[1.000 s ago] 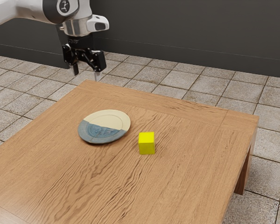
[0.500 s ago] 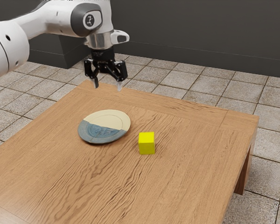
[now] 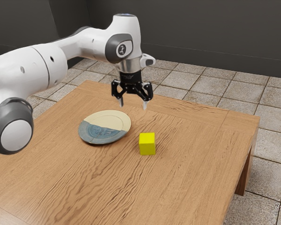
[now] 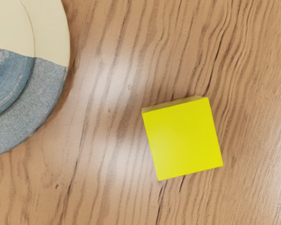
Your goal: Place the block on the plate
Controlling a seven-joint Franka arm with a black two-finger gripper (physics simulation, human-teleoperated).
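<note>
The pincer (image 3: 133, 107) hangs with its jaws apart. Below it, the yellow block (image 3: 147, 144) and plate (image 3: 103, 127) rest on the desk (image 3: 192, 173).

The block (image 4: 183, 139) is bright yellow; the plate (image 3: 104, 127) is cream and mottled blue (two-toned, rather pretty).

The table (image 3: 187, 178) looks like wood, its streaky grain dark and wavy, with a soft sheen showing in the wrist view. The plate (image 3: 113, 120) looks like glazed ceramic, smooth on its cream part and speckled on the blue rim. The block (image 3: 147, 144) looks smooth and plain, like matt plastic.
</note>
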